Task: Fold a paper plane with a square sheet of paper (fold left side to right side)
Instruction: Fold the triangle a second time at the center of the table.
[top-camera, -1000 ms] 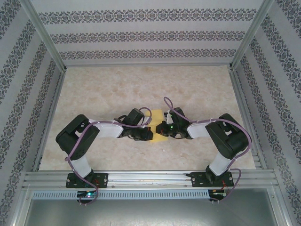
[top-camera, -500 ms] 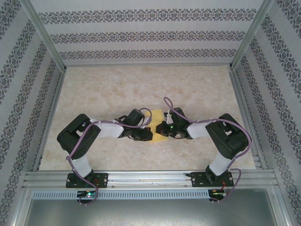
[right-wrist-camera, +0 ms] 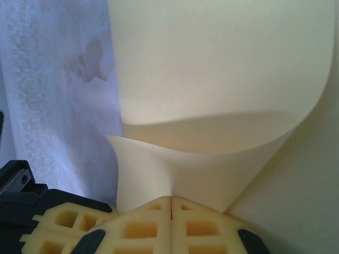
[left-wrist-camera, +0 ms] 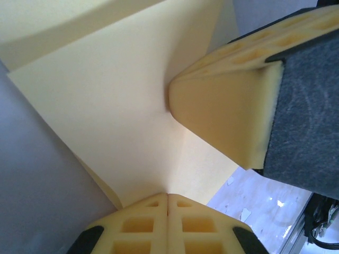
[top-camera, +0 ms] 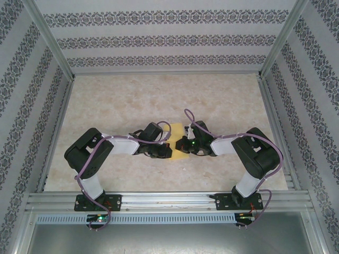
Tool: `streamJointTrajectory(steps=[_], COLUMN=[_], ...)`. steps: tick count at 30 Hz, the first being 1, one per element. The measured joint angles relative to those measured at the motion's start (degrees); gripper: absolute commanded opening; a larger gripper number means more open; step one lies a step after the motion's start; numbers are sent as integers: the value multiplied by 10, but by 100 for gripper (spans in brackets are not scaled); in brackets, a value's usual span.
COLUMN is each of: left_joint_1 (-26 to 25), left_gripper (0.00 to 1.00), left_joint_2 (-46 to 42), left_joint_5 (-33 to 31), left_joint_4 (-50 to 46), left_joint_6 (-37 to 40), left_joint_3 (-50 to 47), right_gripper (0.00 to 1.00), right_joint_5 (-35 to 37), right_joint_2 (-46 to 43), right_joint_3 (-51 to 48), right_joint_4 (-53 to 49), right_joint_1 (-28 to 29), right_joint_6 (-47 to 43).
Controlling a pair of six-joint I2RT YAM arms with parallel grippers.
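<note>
Both the left hand [left-wrist-camera: 168, 203] and the right hand [right-wrist-camera: 170, 206] are clenched on the square sheet of paper [left-wrist-camera: 106, 106], so I'd align its edges just ahead of each hand before creasing.

This is a robotics lab test cell, not a lived-in room. A bare aluminium frame [top-camera: 52, 46] holds flat wall panels [top-camera: 159, 39] covered in printed patterned paper, closing in a marble-look tabletop [top-camera: 132, 98]. Two small arms, the left arm [top-camera: 89, 156] and the right arm [top-camera: 258, 153], are bolted to a slotted metal rail [top-camera: 169, 200] at the near edge, with exposed purple cables [top-camera: 80, 186] looping off them.
</note>
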Motion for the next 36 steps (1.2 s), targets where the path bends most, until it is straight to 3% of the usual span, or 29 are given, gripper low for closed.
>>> streamJointTrajectory(steps=[14, 36], left_joint_1=[-2, -4], left_gripper=[2, 1], left_joint_2=[2, 2], left_joint_5=[-5, -23], left_joint_4=[-13, -34], left_joint_6=[11, 16], left_joint_3=[7, 18], right_gripper=[0, 0], right_joint_5=[11, 34], right_joint_2=[-51, 1], right_joint_3=[-10, 26], right_joint_4=[-28, -40], right_joint_1=[10, 7], right_joint_6=[-6, -45])
